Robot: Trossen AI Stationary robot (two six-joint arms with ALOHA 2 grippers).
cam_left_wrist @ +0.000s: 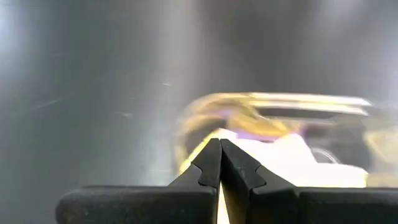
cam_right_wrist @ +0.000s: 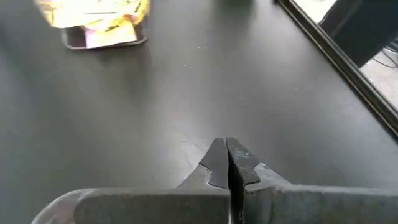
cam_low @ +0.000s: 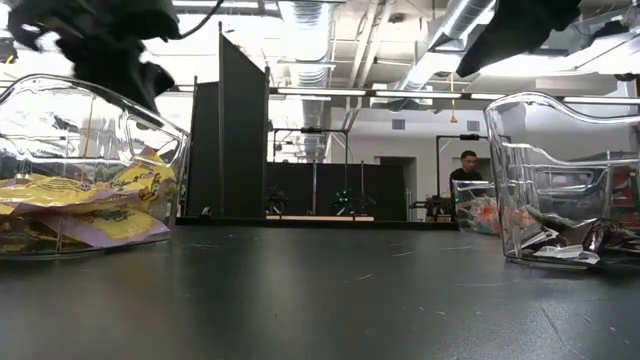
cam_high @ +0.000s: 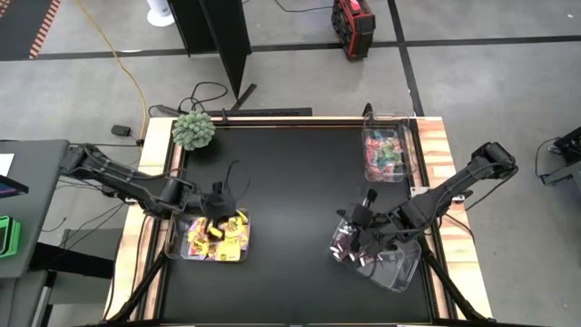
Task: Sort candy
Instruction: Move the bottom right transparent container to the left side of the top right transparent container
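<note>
Left gripper [cam_high: 218,207]: we see it poised over the bin of yellow candy, fingers closed on a thin yellow packet (the left wrist view shows it pinched between the two dark tips).
Right gripper [cam_high: 363,221]: it sits at the far-left rim of the bin of dark bars, fingers closed flat on each other and empty, pointing out over bare tabletop.
Yellow candy [cam_high: 218,236]: a heap of yellow packets, with a few purple-tinted ones mixed in, fills the left bin [cam_high: 179,251] at the table's front left.
Dark candy [cam_high: 348,247]: brown-black mini bars lie in the right bin [cam_high: 399,272], front right; in the low view we see them lying low on the bin's floor.
Teal-and-pink candy [cam_high: 385,154]: these fill the far bin [cam_high: 410,145] at the back right, well apart from both grippers.
Table [cam_high: 290,182]: black top, and we make out no loose sweets on it between the bins.
Green ball plant [cam_high: 193,130]: at the back-left corner.
Background: a person [cam_low: 467,165] shows in the room beyond the table.
</note>
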